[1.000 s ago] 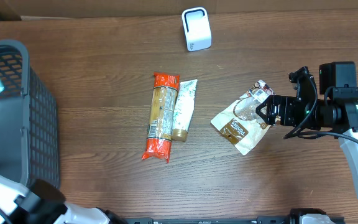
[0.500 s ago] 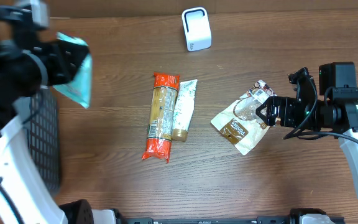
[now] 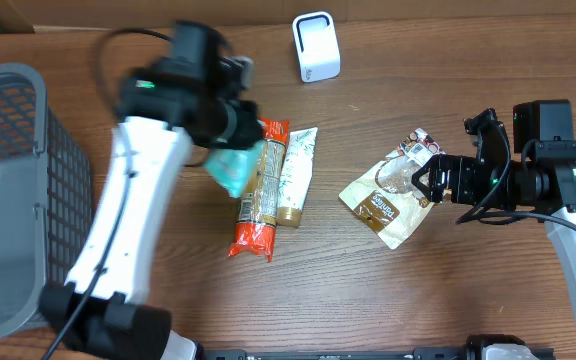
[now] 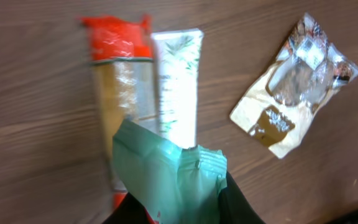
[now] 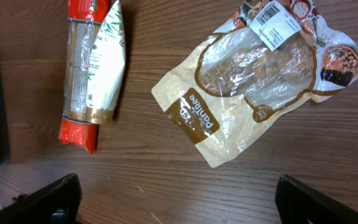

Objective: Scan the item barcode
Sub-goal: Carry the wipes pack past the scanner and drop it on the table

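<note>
Since the left jaws are clenched on the mint-green crinkled foil pouch [image 3: 230,168], which hangs in the air over the upper end of the long clear cracker pack with orange ends [image 3: 255,215], the step in hand looks like carrying that pouch from the basket to the open table. The small white box-shaped scanner stands well apart from the pouch, at the far edge of the brown wooden surface [image 3: 418,300].

To do this well, the arm should keep the pouch high enough to clear the cracker pack and the white leaf-printed tube [image 3: 296,175] lying just beside it. It should then bring the pouch down on the open table.

No barcode shows on the green side seen from the left wrist, so I cannot tell which face carries it. The pouch will probably need turning later until the code faces the scanner. The grip sits at one end, so the free end may droop or flutter. A smooth, unhurried approach should help the pouch settle flat.

The right jaws are released wide and hold nothing. They hover near the tan paper pouch with a clear window [image 3: 390,190], whose white barcode label [image 5: 277,20] faces up, and are best kept there, out of the path.
</note>
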